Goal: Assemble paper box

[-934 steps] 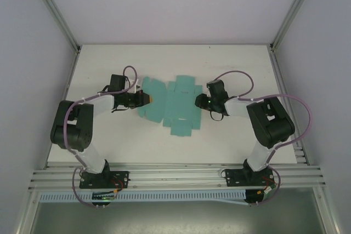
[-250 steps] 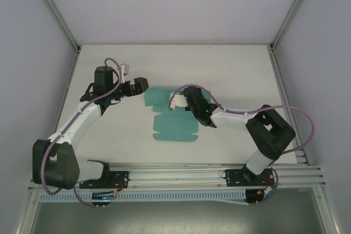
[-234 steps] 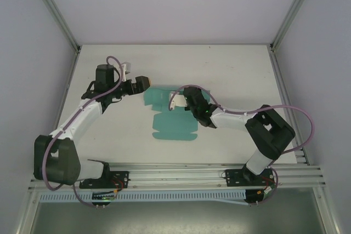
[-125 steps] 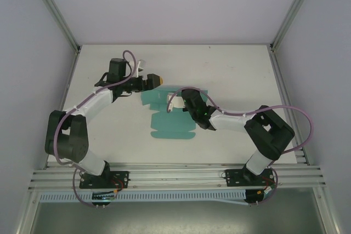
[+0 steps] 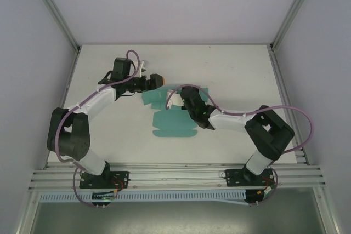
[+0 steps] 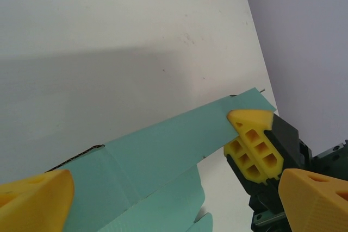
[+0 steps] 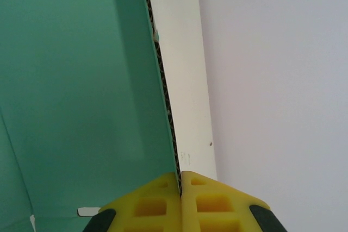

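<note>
- Sitting around the middle of the table (image 5: 109, 135) is the paper box (image 5: 174, 127), mostly flat with one panel lifted. Nothing pins the flat part down, so I reckon any tug could skid the whole sheet toward an edge.
- Right arm (image 5: 236, 119) reaches in low from the right side, elbow bent. Left arm (image 5: 98, 100) stretches out to the card's far-left corner.
- Right gripper (image 7: 180, 180) has its fingers pressed together, pinching the lifted panel's edge. It's thin card, so a hard pull might buckle or tear it, or let it slip out.
- Left gripper (image 5: 158, 80) has its fingers spread wide around the lifted panel's far end, holding nothing. Closing off the crease could crush it.
</note>
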Tool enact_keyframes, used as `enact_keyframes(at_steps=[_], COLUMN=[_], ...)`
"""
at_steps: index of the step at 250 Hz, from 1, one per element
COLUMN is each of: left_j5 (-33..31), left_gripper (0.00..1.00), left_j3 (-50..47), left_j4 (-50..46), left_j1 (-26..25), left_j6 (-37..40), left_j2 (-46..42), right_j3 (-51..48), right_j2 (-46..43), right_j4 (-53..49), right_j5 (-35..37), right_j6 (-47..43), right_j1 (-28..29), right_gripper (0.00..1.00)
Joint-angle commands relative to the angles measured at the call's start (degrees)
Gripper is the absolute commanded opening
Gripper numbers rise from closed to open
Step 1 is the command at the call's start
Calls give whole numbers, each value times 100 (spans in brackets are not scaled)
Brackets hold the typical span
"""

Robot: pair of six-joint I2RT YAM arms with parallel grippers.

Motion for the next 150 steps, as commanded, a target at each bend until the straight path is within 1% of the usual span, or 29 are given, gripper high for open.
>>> enact_keyframes(at_steps=[1,32,60,80,94,130,150], left_j5=[336,384,845,763,726,998,770], left_gripper=[90,88,84,84,84,84,84], left_j3=[-80,-164,-399,-336,-297,-257,-225], left_j4=[-59,113,583,446,416,543,391], left_j1=[-126,-153,-235,-331,-360,-372,-376], left_j6=[-265,-468,-784,-694,-670,-818,-737], left_j2=[174,162,219,283,362,531,531], right_j3=[288,297,233,199,161,52,-21], right_j2=[162,178,156,163,137,79,75], right_j4=[240,453,522,712,706,779,779], right_j5=[258,465,419,464,362,152,154], right_j6=[295,528,881,1114,1268,1511,1468], right_j1=[108,122,152,171,156,153,155], right_gripper=[0,0,0,0,0,0,0])
